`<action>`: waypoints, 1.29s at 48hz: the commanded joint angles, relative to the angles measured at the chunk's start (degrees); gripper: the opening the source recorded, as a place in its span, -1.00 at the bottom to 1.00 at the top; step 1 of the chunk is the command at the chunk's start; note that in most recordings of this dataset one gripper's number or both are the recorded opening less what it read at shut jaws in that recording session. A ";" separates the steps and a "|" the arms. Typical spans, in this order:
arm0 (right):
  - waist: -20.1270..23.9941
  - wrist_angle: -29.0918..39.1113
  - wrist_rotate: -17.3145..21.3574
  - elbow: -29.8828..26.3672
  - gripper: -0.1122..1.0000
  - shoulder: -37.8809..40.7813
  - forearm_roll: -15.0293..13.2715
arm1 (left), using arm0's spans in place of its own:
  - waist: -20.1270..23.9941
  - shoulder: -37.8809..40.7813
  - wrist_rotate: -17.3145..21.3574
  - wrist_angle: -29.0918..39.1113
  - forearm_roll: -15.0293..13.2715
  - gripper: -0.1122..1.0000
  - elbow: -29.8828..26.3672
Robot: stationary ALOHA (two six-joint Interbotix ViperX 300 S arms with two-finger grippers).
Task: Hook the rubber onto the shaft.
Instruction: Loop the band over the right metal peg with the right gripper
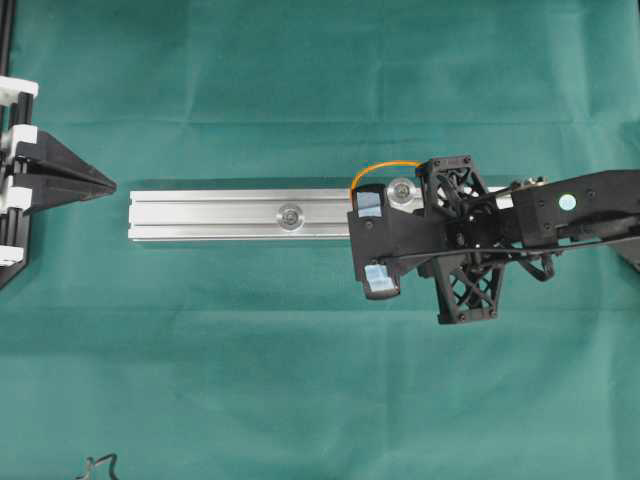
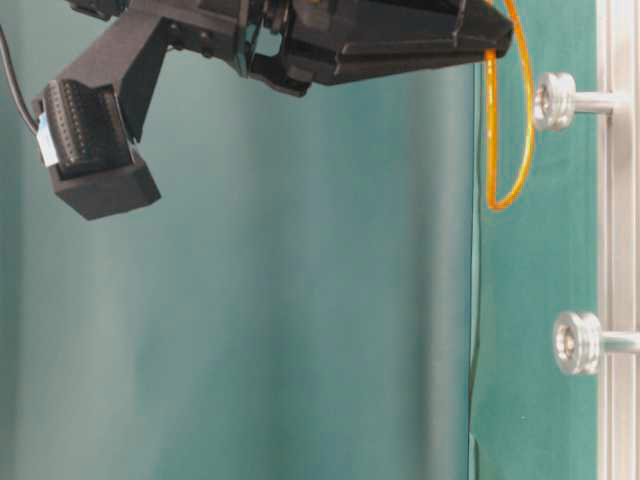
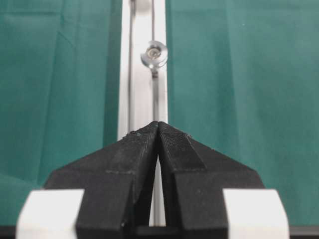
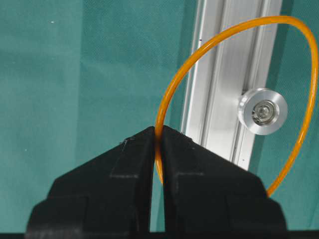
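The right tool [image 4: 157, 137] is pinched shut on the rubber [image 4: 209, 42]. Its two black tips meet at the bottom middle of the right wrist view, and the thin orange cord goes in between them. The rest of the loop hangs free and round, filling the upper right of that view.

The rubber looks very light and very bendy. It keeps a loose oval shape, so it will likely wobble and swing when the arm moves. It is thin and smooth, so it could slip out of a weak pinch. It should stretch a bit and not break easily. The best place to hold it is one small spot on the cord, just as now, so most of the loop stays open like a lasso.

In the right wrist view, the near shaft [image 4: 262, 111], a shiny round knob, shows through the middle of the loop. But in the table-level view the loop sits just in front of the knob, not behind its head, so I think it is not hooked yet. The loop needs to drop over the knob's head.

The silver rail [image 1: 220, 214] lies on the green table [image 1: 300, 380]. A second shaft [image 1: 291, 215] sits in the middle of the overhead view.

The left tool [image 3: 158, 130] is closed and holds nothing. It waits at the left edge of the overhead view.
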 commanded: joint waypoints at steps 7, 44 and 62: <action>1.05 -0.26 0.09 -0.97 -0.68 -0.70 0.18 | -0.09 0.44 0.00 -0.53 0.09 -0.80 -1.85; 3.52 -1.41 0.18 -0.53 -0.68 -0.70 0.70 | -0.09 0.35 0.00 -0.35 0.09 -0.80 -1.85; 5.98 -1.49 0.26 -0.53 -0.68 -0.62 1.85 | -0.09 0.44 0.00 -0.26 0.09 -0.80 -1.85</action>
